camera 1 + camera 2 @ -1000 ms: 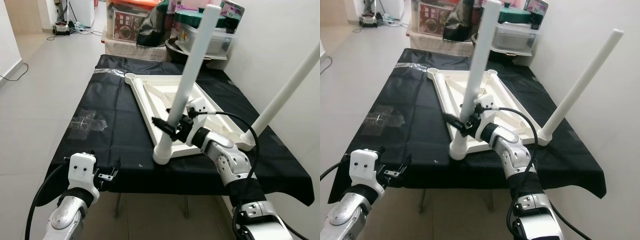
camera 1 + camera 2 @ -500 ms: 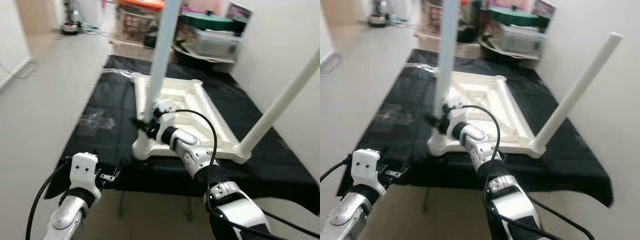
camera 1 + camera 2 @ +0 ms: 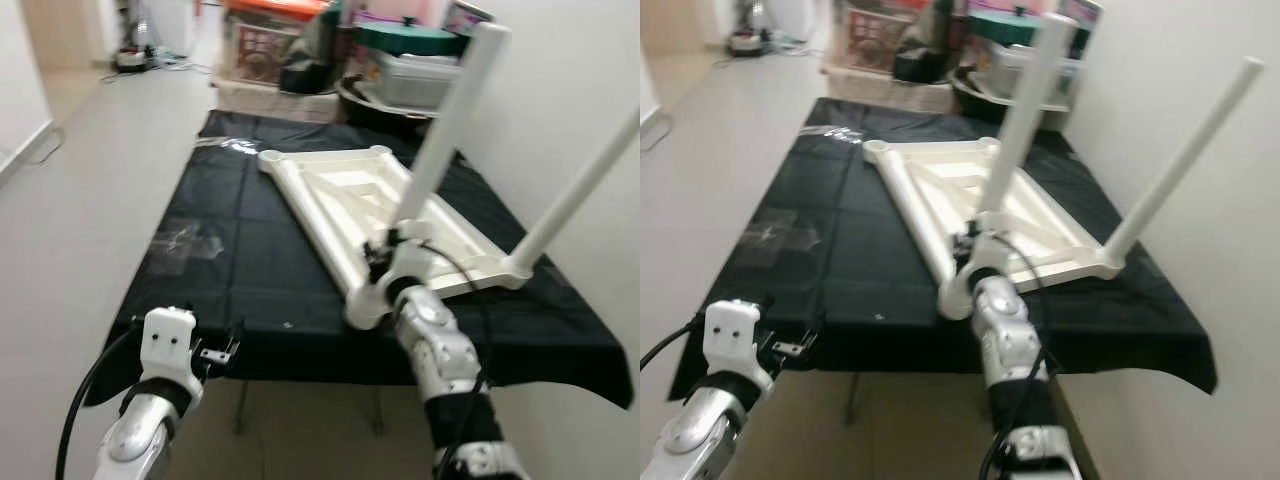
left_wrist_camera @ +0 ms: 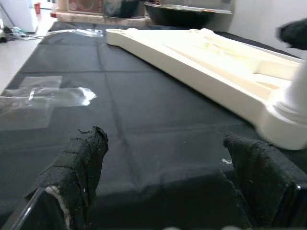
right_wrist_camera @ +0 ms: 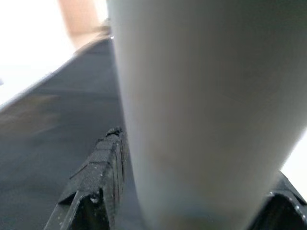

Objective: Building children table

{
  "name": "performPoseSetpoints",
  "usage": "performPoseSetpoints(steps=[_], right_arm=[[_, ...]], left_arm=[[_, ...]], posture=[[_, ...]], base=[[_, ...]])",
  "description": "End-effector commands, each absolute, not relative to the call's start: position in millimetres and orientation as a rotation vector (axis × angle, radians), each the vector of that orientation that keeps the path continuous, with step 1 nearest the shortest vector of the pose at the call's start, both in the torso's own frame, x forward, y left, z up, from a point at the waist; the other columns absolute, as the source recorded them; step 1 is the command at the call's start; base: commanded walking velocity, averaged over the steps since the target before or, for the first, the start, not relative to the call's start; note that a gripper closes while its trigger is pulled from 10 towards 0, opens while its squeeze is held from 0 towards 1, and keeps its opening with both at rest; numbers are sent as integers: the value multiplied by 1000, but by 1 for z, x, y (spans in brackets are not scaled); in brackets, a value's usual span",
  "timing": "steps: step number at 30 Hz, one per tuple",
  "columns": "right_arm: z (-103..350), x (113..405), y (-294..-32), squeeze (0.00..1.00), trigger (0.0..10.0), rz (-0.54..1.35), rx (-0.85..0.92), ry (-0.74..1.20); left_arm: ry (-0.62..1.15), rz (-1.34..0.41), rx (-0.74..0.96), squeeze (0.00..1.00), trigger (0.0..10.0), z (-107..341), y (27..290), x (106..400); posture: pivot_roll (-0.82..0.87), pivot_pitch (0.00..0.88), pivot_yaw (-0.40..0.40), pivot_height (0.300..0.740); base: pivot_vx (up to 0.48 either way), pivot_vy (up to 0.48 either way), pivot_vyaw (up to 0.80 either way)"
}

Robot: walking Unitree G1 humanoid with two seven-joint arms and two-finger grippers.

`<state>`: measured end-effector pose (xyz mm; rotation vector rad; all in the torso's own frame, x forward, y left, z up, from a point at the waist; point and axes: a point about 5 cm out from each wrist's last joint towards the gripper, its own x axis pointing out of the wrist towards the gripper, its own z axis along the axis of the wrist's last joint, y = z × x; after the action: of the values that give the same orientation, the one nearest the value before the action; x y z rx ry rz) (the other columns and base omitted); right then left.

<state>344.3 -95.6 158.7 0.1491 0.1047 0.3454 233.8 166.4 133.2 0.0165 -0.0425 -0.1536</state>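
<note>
The white children's table frame lies upside down on a black cloth. A white leg rises slanted from its near corner socket. My right gripper is shut on this leg just above the socket; in the right wrist view the leg sits between the black fingers. A second leg stands in the right corner. My left gripper is open at the cloth's near edge, its fingers apart with nothing between them.
Storage boxes, a dark bowl and a lidded tub crowd the far end. A wall runs close along the right side. Clear tape sticks to the cloth. Tiled floor opens to the left.
The head view swung left and back again, with blur. My right gripper kept hold of the leg, and its forearm now reaches up from directly below. The left arm has stayed put.
</note>
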Motion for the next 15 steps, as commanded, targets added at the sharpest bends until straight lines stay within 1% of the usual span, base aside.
performPoseSetpoints(steps=[1, 2, 3, 4, 5, 6, 8, 9, 11, 15], right_arm=[[178, 343, -77, 0, 10000, 652, 172, 59], [178, 343, -77, 0, 10000, 652, 172, 59], [187, 342, -77, 0, 10000, 777, 140, 7], [187, 342, -77, 0, 10000, 777, 140, 7], [193, 340, -79, 0, 10000, 838, 111, -25], [193, 340, -79, 0, 10000, 838, 111, -25], [197, 339, -81, 0, 10000, 997, 29, -46], [197, 339, -81, 0, 10000, 997, 29, -46], [191, 343, -79, 0, 10000, 1088, -55, -22], [188, 345, -75, 0, 10000, 1110, -70, 1]], left_arm=[[-37, -157, 9, 0, 10000, 130, 165, 235], [-37, -157, 9, 0, 10000, 130, 165, 235], [-40, -153, 9, 0, 10000, 131, 166, 235], [-40, -153, 9, 0, 10000, 131, 166, 235], [-41, -151, 9, 0, 10000, 131, 166, 235], [-41, -151, 9, 0, 10000, 131, 166, 235], [-46, -146, 11, 0, 10000, 131, 167, 235], [-46, -146, 11, 0, 10000, 131, 167, 235], [-51, -143, 11, 0, 10000, 133, 167, 236], [-53, -142, 12, 0, 10000, 133, 167, 236]], posture=[[164, 0, -182, 740], [164, 0, -182, 740], [168, 0, -192, 740], [168, 0, -192, 740], [168, 0, -192, 740], [168, 0, -192, 740], [186, 0, -207, 740], [186, 0, -207, 740], [190, 0, -209, 740], [202, 0, -218, 740]], base=[[0, 0, 0], [0, 0, 0], [0, 0, 0], [0, 0, 0], [0, 0, 0], [0, 0, 0], [0, 0, 0], [0, 0, 0], [0, 0, 0], [0, 0, 0]])
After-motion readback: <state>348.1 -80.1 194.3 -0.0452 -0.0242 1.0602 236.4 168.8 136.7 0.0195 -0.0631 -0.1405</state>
